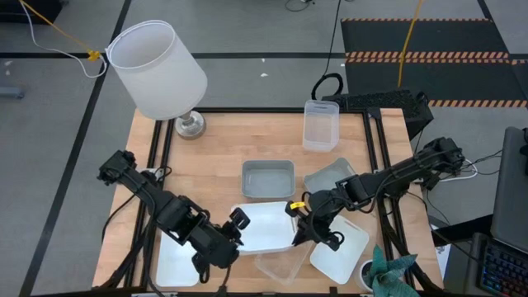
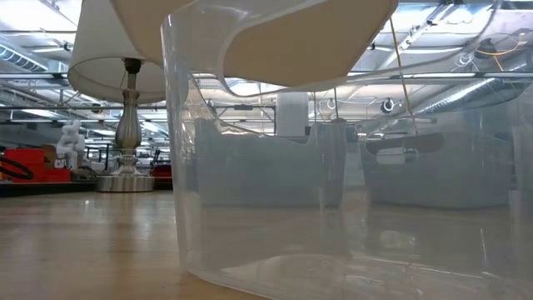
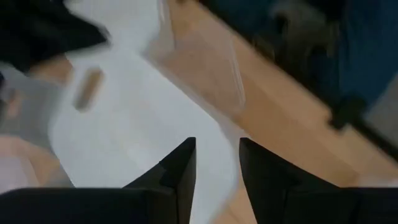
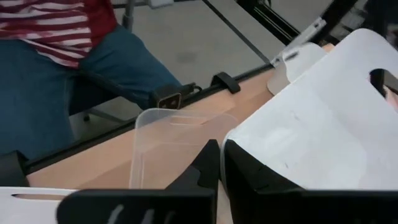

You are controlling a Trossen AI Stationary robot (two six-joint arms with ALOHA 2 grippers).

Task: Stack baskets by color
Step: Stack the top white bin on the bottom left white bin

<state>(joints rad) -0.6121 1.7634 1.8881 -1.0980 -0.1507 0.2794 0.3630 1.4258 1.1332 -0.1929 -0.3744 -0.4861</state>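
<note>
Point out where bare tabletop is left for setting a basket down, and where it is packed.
Bare wood runs between the lamp base and the upright clear basket, and along the left edge above the left arm. The near centre is packed: white basket, both grippers, grey-blue basket.

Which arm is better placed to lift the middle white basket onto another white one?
Probably the right: its fingers are shut on the white basket's rim. The left gripper sits at the opposite edge, fingers apart, gripping nothing yet.
</note>
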